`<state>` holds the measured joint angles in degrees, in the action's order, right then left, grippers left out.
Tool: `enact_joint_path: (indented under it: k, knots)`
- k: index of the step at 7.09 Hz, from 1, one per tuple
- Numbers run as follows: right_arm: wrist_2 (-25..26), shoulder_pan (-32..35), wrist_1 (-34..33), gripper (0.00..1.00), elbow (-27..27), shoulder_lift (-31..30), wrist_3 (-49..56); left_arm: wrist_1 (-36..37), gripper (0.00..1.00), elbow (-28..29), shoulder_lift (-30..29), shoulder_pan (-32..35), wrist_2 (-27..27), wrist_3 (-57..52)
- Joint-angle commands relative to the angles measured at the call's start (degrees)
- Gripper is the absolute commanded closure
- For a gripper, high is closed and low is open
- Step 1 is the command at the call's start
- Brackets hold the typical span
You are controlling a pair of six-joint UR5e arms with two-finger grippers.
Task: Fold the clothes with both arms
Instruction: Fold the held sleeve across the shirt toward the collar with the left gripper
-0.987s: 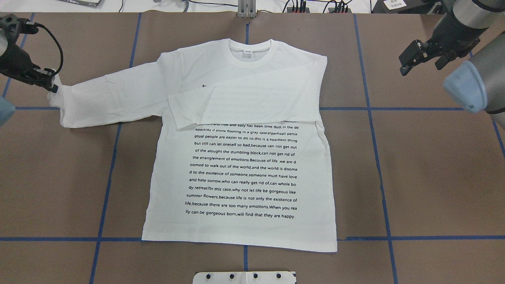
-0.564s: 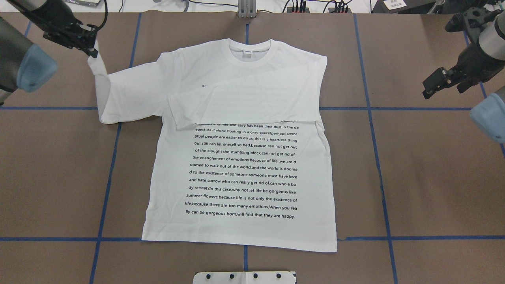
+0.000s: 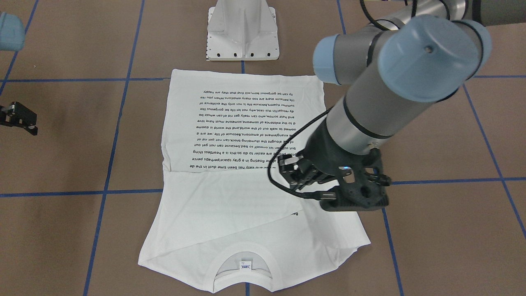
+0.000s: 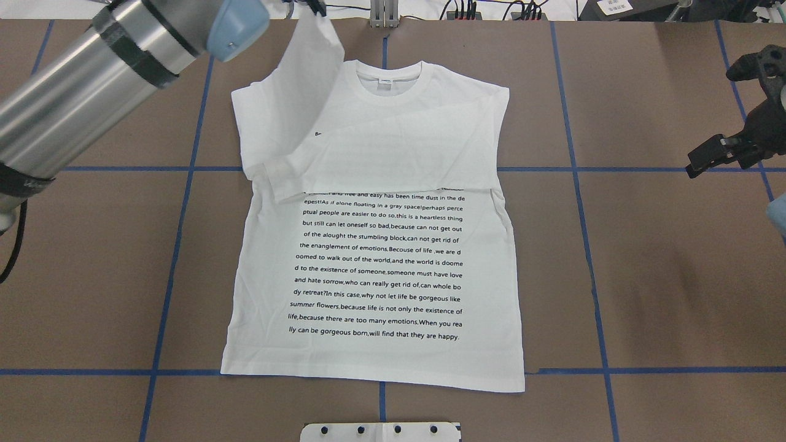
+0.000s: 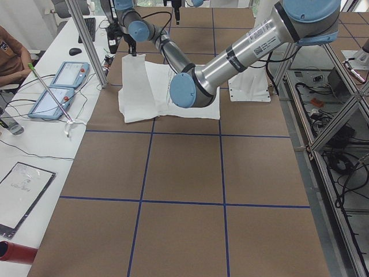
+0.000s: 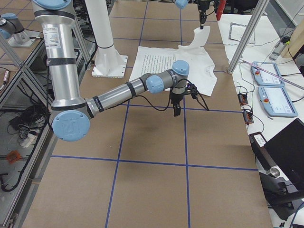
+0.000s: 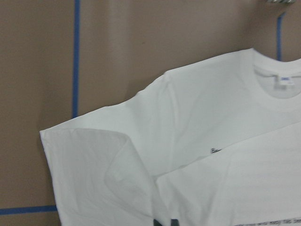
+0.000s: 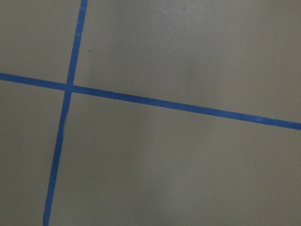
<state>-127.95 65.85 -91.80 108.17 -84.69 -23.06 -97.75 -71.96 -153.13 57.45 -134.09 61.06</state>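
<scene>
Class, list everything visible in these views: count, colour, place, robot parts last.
T-shirt: one, white with black text, flat mid-table, one sleeve lifted.
Table: one, brown with blue tape grid.
Pedestal base: one, white, beside the shirt's hem.
Control pendants: two, light blue, on the side bench.
Person: one, orange sleeve, at that bench.
Left arm: one, silver, reaching over the shirt.
Left gripper: one, black, holding the raised sleeve.
Right arm: one, silver, beside the shirt.
Right gripper: one, black, empty, over bare table.
</scene>
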Motion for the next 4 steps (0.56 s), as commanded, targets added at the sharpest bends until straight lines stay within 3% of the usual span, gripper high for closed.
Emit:
enact_joint_path:
  k: [1, 4]
  knots:
    - [0.07, 0.06, 0.13, 0.00, -0.15, -0.04, -0.06, -8.56, 1.00, 4.27, -3.32, -4.87, -0.56, 6.87]
    - [0.07, -0.11, 0.22, 0.00, -3.04, 2.06, -0.15, -15.34, 1.00, 4.64, 0.10, -8.91, 1.97, 6.71]
